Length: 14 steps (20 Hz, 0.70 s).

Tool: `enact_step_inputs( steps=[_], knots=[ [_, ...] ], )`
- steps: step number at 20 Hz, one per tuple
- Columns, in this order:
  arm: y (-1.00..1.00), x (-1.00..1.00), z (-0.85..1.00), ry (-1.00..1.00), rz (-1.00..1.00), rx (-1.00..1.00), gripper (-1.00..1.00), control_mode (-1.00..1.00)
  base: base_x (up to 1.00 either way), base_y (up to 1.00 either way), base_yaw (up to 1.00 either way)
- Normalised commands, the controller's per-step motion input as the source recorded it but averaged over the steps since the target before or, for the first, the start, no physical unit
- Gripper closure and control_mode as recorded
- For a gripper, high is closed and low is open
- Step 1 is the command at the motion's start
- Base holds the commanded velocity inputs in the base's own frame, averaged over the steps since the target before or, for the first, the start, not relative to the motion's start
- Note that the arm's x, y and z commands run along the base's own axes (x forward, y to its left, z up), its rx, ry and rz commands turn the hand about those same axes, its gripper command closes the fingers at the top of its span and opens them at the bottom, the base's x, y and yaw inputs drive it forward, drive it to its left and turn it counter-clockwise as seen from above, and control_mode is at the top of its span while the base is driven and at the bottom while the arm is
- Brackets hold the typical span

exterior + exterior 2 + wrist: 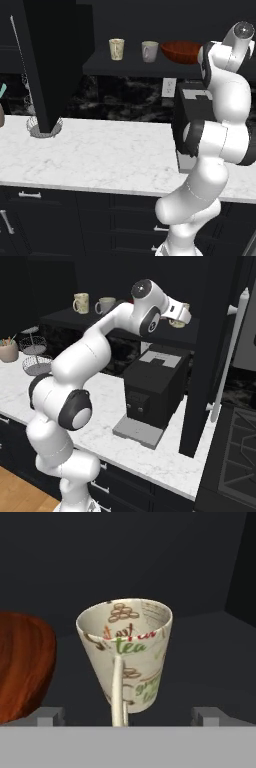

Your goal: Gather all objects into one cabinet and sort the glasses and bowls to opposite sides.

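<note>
Open gripper closing in on a printed tumbler at the right end of the cabinet shelf

The gripper (127,712) is standing with its jaws spread wide and holding nothing, its two tips flanking the base of a cream tumbler with tea lettering (126,652), whose handle is facing the camera. The red-brown bowl (22,664) is sitting just beside it, toward the shelf's middle, so a sideways drift of the hand is likely to knock the bowl or tip the tapered tumbler, and a squeeze low on the narrow base could let it slip out. Further along the dark shelf (100,65) toward its left end, the greyish-white cup (149,51) and another cream tumbler (116,49) are standing upright above the marble table (100,155), near the shelf's front edge.
</note>
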Motion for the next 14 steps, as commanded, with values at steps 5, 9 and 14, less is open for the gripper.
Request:
enact_step_inputs(
  steps=[5,9,14],
  knots=[
    [0.00,0.27,-0.02,0.00,0.00,0.00,-1.00,-1.00,0.00,0.00,0.00],
    [0.00,0.13,0.00,0.00,0.00,0.00,-1.00,-1.00,0.00,0.00,0.00],
    [0.00,0.00,-0.02,0.00,-0.01,0.00,1.00,-1.00,0.00,0.00,0.00]
  ],
)
